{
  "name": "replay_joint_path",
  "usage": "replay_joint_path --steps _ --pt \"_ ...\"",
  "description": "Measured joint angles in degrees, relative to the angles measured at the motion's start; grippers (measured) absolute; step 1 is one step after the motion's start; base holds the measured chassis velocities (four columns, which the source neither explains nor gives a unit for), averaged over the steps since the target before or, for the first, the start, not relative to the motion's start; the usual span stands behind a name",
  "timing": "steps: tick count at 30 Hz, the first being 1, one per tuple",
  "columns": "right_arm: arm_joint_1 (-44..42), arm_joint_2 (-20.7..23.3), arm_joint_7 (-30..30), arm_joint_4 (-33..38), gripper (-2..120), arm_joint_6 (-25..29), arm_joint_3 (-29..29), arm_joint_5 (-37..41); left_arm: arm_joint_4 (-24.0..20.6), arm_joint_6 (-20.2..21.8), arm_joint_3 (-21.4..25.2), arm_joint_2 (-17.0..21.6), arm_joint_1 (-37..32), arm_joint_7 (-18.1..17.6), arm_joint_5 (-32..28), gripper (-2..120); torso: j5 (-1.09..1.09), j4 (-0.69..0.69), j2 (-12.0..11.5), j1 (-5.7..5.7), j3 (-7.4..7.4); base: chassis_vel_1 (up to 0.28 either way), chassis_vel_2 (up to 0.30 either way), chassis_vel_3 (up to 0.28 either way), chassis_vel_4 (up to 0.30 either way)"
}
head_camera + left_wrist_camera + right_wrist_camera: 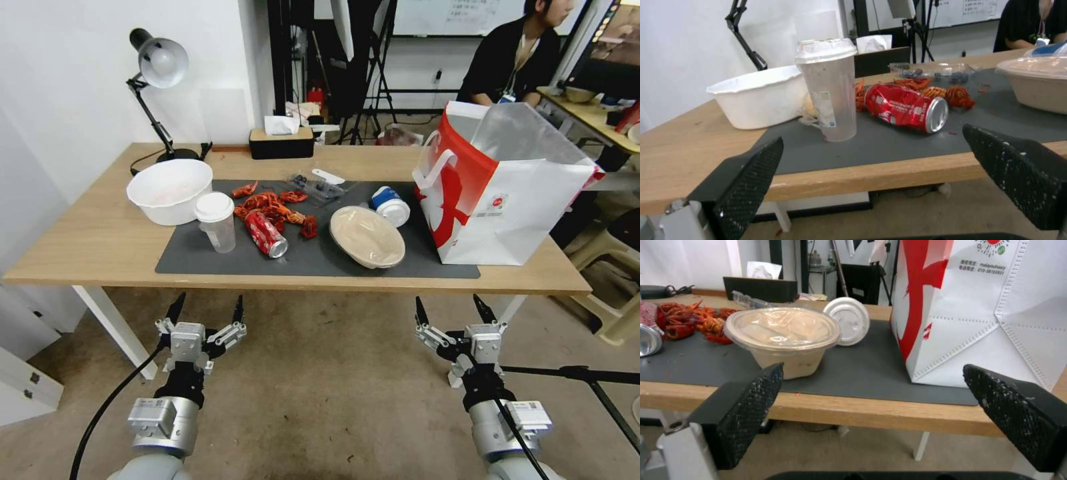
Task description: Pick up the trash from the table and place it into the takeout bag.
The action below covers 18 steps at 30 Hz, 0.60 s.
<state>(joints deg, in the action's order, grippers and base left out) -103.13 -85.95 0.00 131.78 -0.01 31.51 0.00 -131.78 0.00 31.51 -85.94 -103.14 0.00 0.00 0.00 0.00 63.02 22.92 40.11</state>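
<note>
Left gripper (207,313), right gripper (455,312): spread wide, holding nothing, in front of the table (100,240) edge. Ahead: can (265,234), cup (217,222), bowl (367,237); bag (507,193) beyond right gripper. Risk: tall cup tips if nudged; can rolls.

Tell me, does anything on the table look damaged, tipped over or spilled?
Yes. The red drink can is crushed and lies on its side on the dark grey mat. Red crayfish shells are scattered loose behind it. The blue-and-white tub also lies tipped on its side.

Red crushed can (265,235), beige bowl (367,237), red-and-white bag (497,190), seemingly dark grey mat (320,261)
</note>
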Motion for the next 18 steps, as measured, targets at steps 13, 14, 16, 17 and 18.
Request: replay_joint_path --steps 13,14,16,17,18 --pt "0.0 0.0 0.0 0.0 100 0.0 0.0 0.0 0.0 0.0 0.0 0.0 0.0 0.0 0.0 100 0.00 0.00 0.0 0.00 0.00 0.000 0.000 0.000 0.000" --pt "0.0 0.0 0.0 0.0 100 0.0 0.0 0.0 0.0 0.0 0.0 0.0 0.0 0.0 0.0 100 0.00 0.00 0.0 0.00 0.00 0.000 0.000 0.000 0.000" --pt "0.0 0.0 0.0 0.0 100 0.0 0.0 0.0 0.0 0.0 0.0 0.0 0.0 0.0 0.0 100 0.00 0.00 0.0 0.00 0.00 0.000 0.000 0.000 0.000" --pt "0.0 0.0 0.0 0.0 100 0.0 0.0 0.0 0.0 0.0 0.0 0.0 0.0 0.0 0.0 100 0.00 0.00 0.0 0.00 0.00 0.000 0.000 0.000 0.000" --pt "0.0 0.0 0.0 0.0 100 0.0 0.0 0.0 0.0 0.0 0.0 0.0 0.0 0.0 0.0 100 0.00 0.00 0.0 0.00 0.00 0.000 0.000 0.000 0.000"
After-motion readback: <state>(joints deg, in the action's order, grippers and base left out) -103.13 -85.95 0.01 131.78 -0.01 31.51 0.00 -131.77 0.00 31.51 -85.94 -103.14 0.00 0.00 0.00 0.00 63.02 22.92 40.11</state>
